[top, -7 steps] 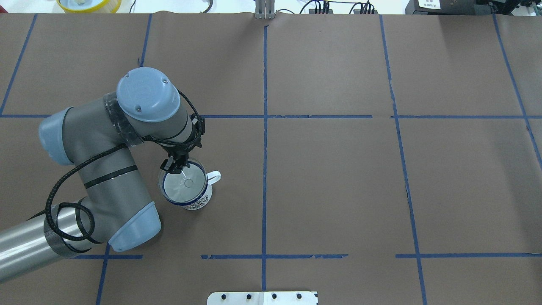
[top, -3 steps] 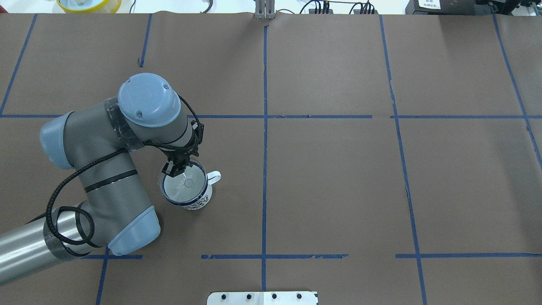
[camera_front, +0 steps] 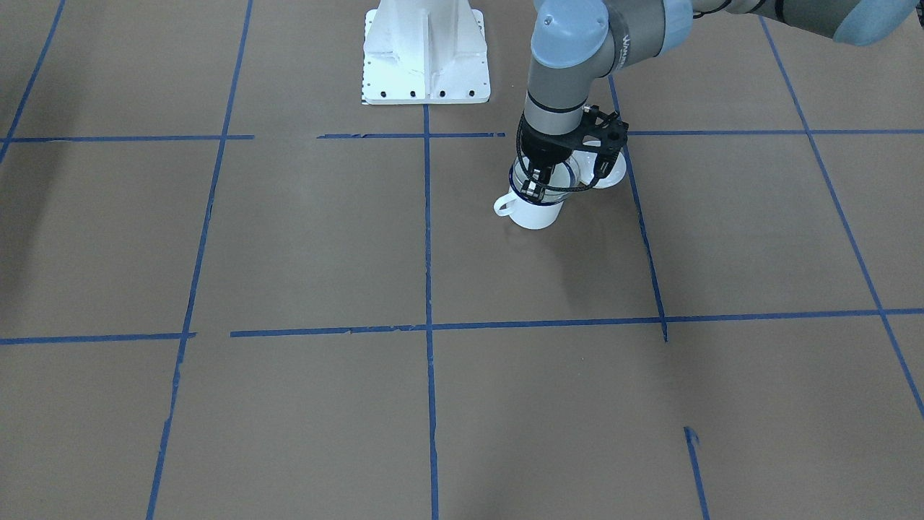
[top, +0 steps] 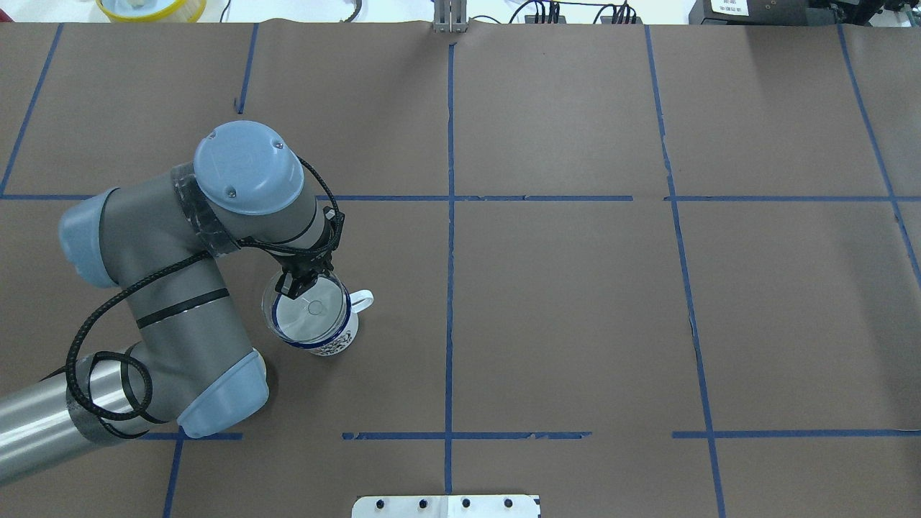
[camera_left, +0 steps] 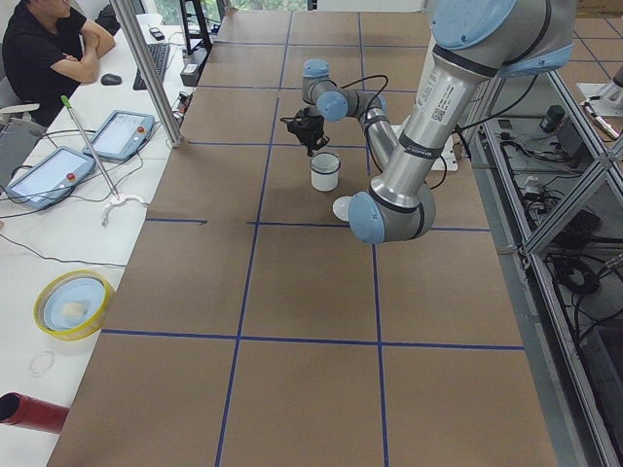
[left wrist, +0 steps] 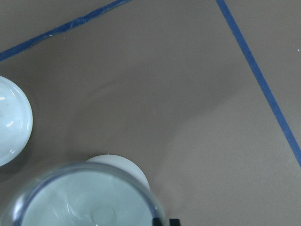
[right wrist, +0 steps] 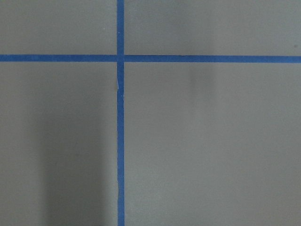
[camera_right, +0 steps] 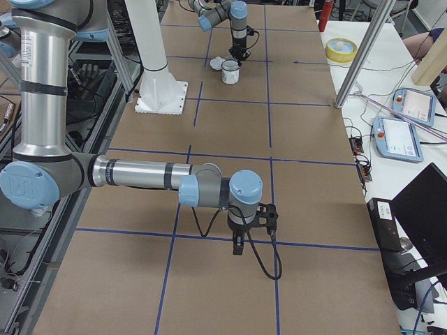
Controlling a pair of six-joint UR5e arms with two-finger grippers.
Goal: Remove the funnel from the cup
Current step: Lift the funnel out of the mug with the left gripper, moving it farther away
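The white mug [top: 337, 344] with a dark blue rim stands on the table's left half, its handle [top: 363, 301] pointing right. The clear funnel [top: 306, 316] sits on the mug's mouth, shifted slightly left of it. My left gripper [top: 293, 285] is shut on the funnel's far rim. In the front-facing view the funnel [camera_front: 546, 182] sits on the mug [camera_front: 534, 214] under the left gripper [camera_front: 533, 189]. The left wrist view shows the funnel [left wrist: 80, 197] at the bottom. My right gripper [camera_right: 237, 246] hovers over bare table, far from the mug; it is open.
A small round white lid [camera_front: 611, 174] lies on the table right beside the mug, on the robot's left; it also shows in the left wrist view [left wrist: 9, 120]. The robot's white base plate [camera_front: 424, 54] stands behind. Blue tape lines mark out the brown table.
My left gripper's fingers have closed on the funnel's rim. The funnel has shifted a little left. The mug has stayed put.
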